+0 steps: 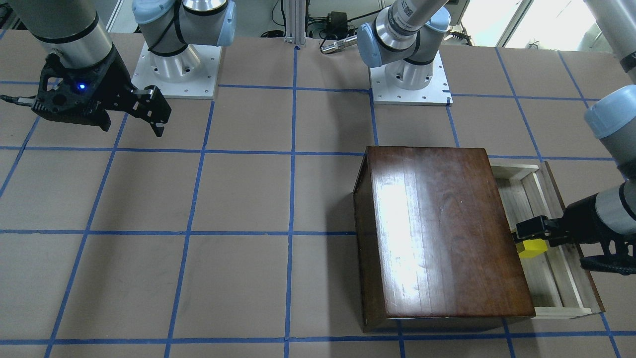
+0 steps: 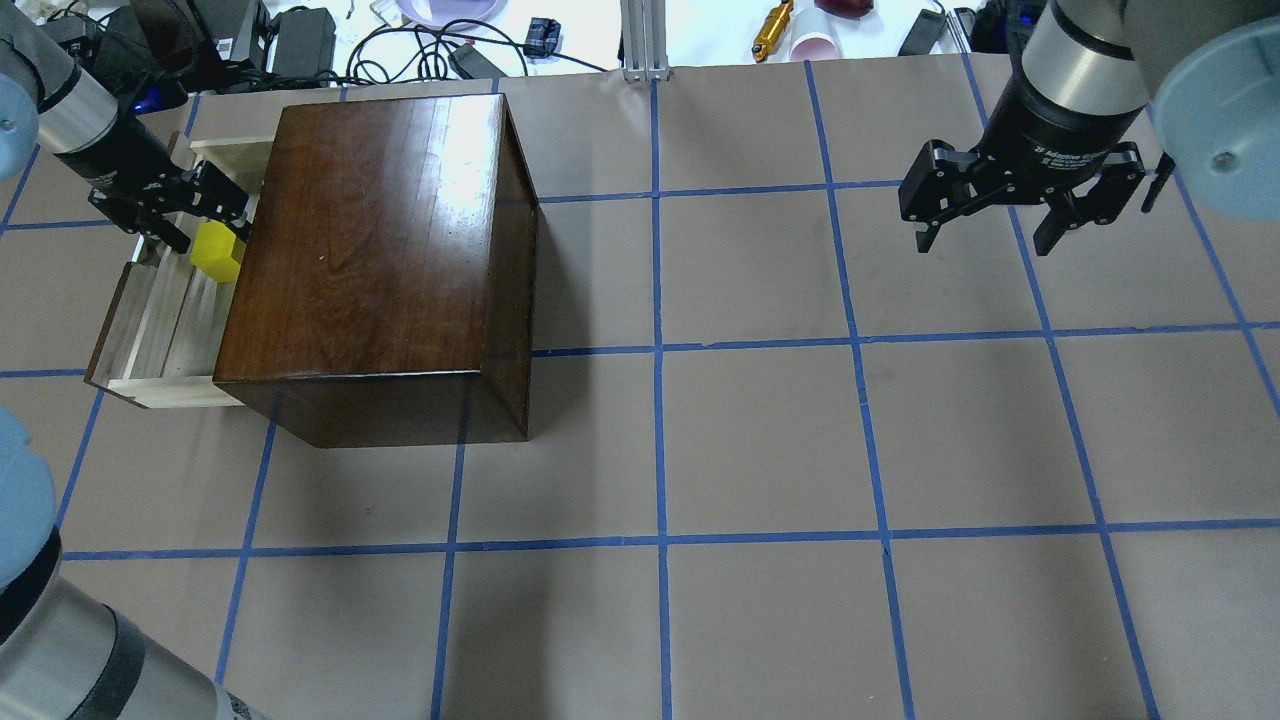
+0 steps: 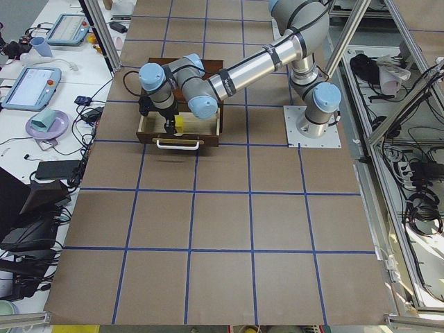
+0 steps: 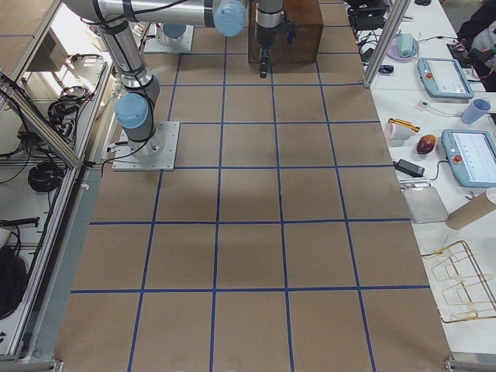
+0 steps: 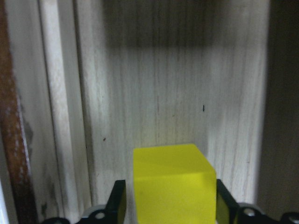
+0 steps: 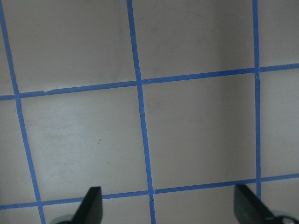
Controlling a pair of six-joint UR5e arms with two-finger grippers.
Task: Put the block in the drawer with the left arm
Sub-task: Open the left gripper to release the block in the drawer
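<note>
The yellow block [image 5: 173, 182] sits between the fingers [image 5: 118, 200] of my left gripper [image 2: 208, 230], which is opening. The block [image 2: 218, 254] is inside the open drawer [image 2: 150, 320], close to the dark-brown wooden box [image 2: 380, 230]. In the front-facing view the left gripper [image 1: 527, 239] reaches in from the right, over the drawer [image 1: 551, 278], with the block [image 1: 531, 248] beside the box [image 1: 447, 233]. The wrist view does not show whether the block touches the drawer's pale floor [image 5: 163, 84]. My right gripper [image 2: 990, 235] is open and empty, high over the table.
The drawer's dark front panel [image 2: 103, 335] sticks out to the box's left. Brown paper with a blue tape grid [image 2: 660, 350] covers the table. Cables and small items [image 2: 420, 40] lie beyond the far edge. The right gripper [image 6: 168, 205] looks down on bare table.
</note>
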